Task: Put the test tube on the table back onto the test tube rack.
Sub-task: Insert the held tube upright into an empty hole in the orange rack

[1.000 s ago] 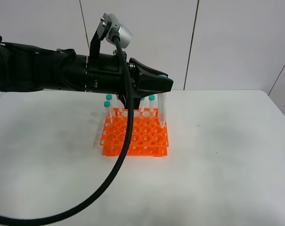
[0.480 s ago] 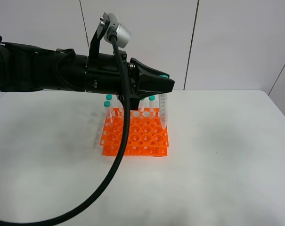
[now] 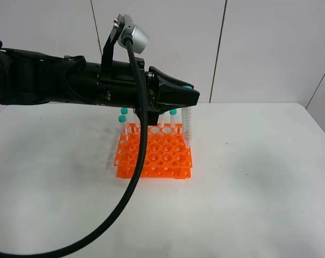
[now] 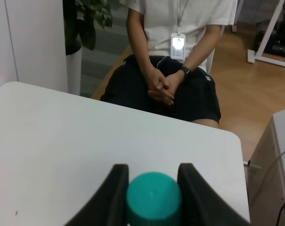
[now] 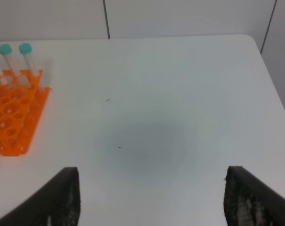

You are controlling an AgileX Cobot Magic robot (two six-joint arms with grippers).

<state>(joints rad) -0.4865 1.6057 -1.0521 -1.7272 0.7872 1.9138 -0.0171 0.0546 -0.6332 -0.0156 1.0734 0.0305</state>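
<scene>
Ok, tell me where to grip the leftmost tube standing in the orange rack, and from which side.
Grip the leftmost tube just under its teal cap, coming straight down from above. It stands upright in the rack, whose plates surround its lower body, so only the top is free. Keep the jaws off its far side, where another tube stands close.

Capped test tube (image 3: pixel 185 128) hangs upright above orange rack (image 3: pixel 154 158).
</scene>
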